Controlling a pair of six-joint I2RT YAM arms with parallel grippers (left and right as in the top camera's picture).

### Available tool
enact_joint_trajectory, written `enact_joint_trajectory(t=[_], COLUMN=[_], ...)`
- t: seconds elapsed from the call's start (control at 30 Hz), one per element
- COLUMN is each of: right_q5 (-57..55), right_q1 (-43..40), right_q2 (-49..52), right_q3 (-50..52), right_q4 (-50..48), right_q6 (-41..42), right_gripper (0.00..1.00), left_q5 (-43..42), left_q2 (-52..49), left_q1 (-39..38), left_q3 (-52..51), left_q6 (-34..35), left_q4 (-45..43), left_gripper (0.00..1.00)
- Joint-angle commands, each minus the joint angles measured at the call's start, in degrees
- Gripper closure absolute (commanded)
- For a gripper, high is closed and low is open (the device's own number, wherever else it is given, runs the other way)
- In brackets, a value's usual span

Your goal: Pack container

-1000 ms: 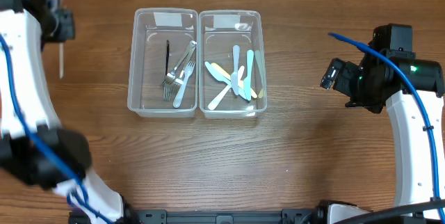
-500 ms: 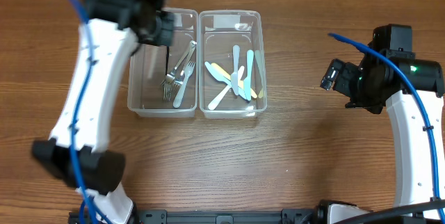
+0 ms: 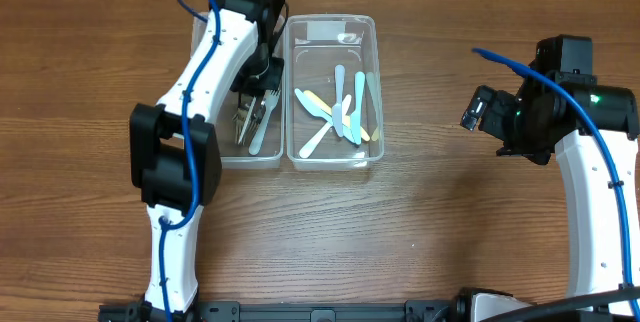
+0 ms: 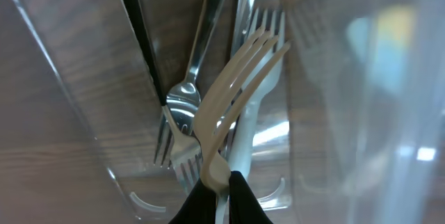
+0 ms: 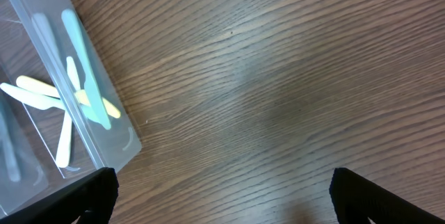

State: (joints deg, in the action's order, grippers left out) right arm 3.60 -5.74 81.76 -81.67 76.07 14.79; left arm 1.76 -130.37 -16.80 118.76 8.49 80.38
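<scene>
Two clear plastic containers stand side by side: the left one (image 3: 203, 152) holds metal forks (image 3: 250, 117) and a black utensil, the right one (image 3: 379, 92) holds several pastel plastic knives (image 3: 340, 107). My left gripper (image 3: 262, 67) hangs over the left container and is shut on a cream plastic fork (image 4: 240, 71), held by its handle at the fingertips (image 4: 221, 182), tines pointing out above the metal forks (image 4: 182, 106). My right gripper (image 3: 478, 110) is open and empty over bare wood to the right of the containers (image 5: 222, 200).
The wooden table (image 3: 420, 232) stretches around the containers. The right container's corner with pastel knives (image 5: 76, 64) shows at the left of the right wrist view. The left arm (image 3: 190, 102) lies across the left container's near-left side.
My left arm has swung from the table's far left edge to over the left container, carrying the fork. The right arm has not moved.
</scene>
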Motion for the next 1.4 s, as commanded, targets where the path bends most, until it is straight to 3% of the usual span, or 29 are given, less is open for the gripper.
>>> enact_joint_trajectory(t=[0.0,0.03,0.27,0.4,0.53,0.57,0.73,1.0,1.07,1.37], right_q5=[-0.46,-0.46,-0.46,0.0,0.85,0.81,0.07,-0.04,-0.07,-8.04], right_q1=[0.15,0.15,0.15,0.22,1.2,1.88,6.86,11.78,11.78,11.85], right_q2=[-0.61,-0.61,-0.61,-0.63,-0.63,-0.63,-0.55,0.0,0.04,-1.68], right_q3=[-0.13,-0.13,-0.13,-0.13,-0.15,-0.15,-0.13,-0.13,-0.13,-0.13], right_q4=[-0.2,-0.17,-0.46,-1.81,-6.49,-8.55,-24.61,-45.75,-46.58,-40.24], right_q6=[0.26,0.26,0.04,-2.75,-5.09,-5.7,-7.8,-7.98,-8.04,-10.78], right_gripper=[0.0,0.0,0.0,0.0,0.0,0.0,0.0,0.0,0.0,0.0], left_q5=[-0.26,-0.26,-0.28,0.28,1.6,1.84,2.84,6.16,7.69,9.14], left_q2=[0.74,0.92,4.46,11.41,19.32,21.09,27.36,27.45,27.36,29.62], left_q1=[0.17,0.26,0.94,1.2,1.73,1.88,3.65,8.24,9.53,12.66], left_q3=[0.26,0.28,0.35,0.35,0.35,0.35,0.35,0.33,0.33,-0.63], left_q6=[-1.2,-1.6,-3.3,-4.79,-5.16,-5.4,-6.36,-7.23,-11.52,-5.01], left_q4=[-0.5,-0.76,-1.25,-3.3,-6.6,-7.74,-14.19,-22.75,-25.05,-20.85], left_gripper=[0.8,0.63,0.49,0.39,0.03,0.0,0.0,0.0,0.0,0.0])
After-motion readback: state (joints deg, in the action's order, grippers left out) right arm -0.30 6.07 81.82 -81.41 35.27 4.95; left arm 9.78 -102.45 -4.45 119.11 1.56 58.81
